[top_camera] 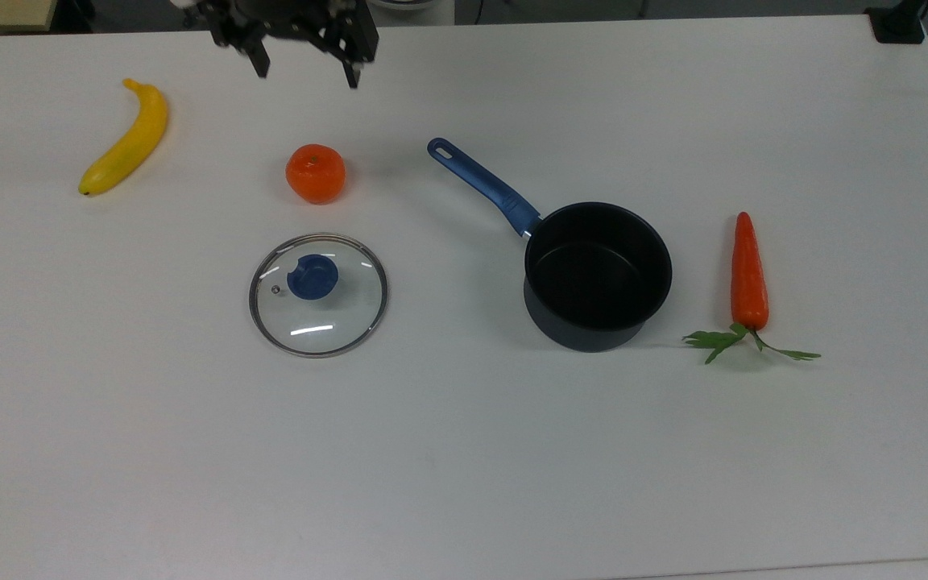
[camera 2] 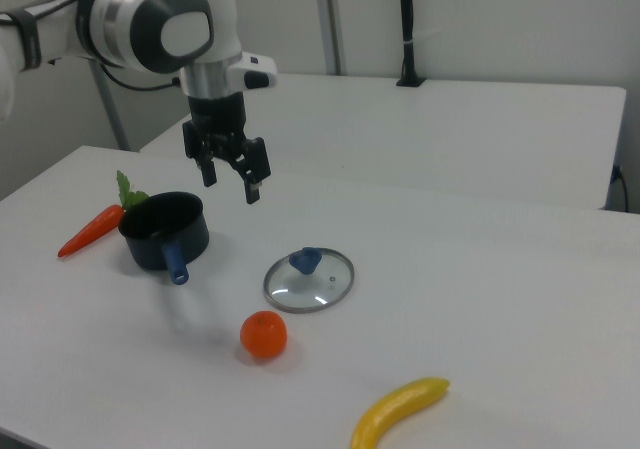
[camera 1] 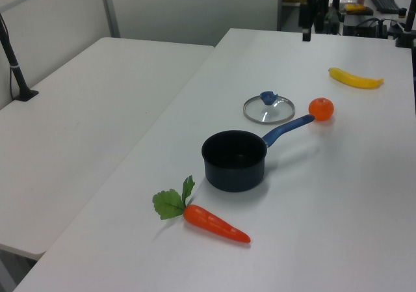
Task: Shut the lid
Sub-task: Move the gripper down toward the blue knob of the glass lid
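The top view's upper edge cuts off my arm at twelve o'clock, above my gripper (top_camera: 304,74).

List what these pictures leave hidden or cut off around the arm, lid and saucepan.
- Top view: arm above the gripper, cut off by the top edge.
- Right view: far wall of the saucepan, hidden behind its own body.
- Left view: steam hole of the lid, too small to see.

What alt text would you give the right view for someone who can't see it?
A white robot arm's open gripper hangs above a white table, with a glass lid lying flat beside an empty dark saucepan. A carrot, an orange and a banana lie around them.
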You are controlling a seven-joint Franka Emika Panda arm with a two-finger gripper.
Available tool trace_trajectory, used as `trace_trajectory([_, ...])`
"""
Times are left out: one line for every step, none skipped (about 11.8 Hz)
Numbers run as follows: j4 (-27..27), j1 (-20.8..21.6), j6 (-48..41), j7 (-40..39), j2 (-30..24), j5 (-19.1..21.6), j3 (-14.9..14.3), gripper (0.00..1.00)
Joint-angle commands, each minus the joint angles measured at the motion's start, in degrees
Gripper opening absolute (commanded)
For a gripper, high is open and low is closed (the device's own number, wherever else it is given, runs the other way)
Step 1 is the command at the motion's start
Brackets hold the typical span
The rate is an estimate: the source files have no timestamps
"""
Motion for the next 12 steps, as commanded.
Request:
trace_trajectory([1.14, 0.15, 5.36, -0.31, 3.95, -0.76, 0.53, 1.00])
trace_trajectory([1.05, -0.37, 8.00, 0.90, 4.48, -0.32, 0.45, 1.00])
trace_trajectory([1.05, -1.77, 10.20, 5.44, 5.36, -0.14, 0.19, 1.00])
trace_trajectory([1.05, -2.57, 13.96, 10.88, 6.58, -0.05, -0.08, 1.00])
trace_trajectory([0.96, -2.66, 17.48, 14.76, 7.90, -0.14, -0.17, 1.00])
trace_trajectory([0.79, -2.75, 19.08, 15.67, 9.31, -0.75, -0.17, 1.00])
trace_trajectory([0.79, -2.75, 20.06, 16.03, 10.97, -0.84, -0.26, 1.00])
trace_trajectory([0.87, -2.66, 21.20, 16.64, 12.12, -0.93, -0.43, 1.00])
trace_trajectory([0.79, -2.58, 22.51, 17.78, 13.00, -0.93, -0.61, 1.00])
trace_trajectory([0.87, -2.40, 23.40, 19.18, 14.23, -1.02, -0.70, 1.00])
trace_trajectory([0.96, -1.96, 24.45, 20.68, 15.37, -1.63, -0.70, 1.00])
trace_trajectory([0.96, -1.44, 24.89, 22.17, 16.34, -3.72, -0.61, 1.00])
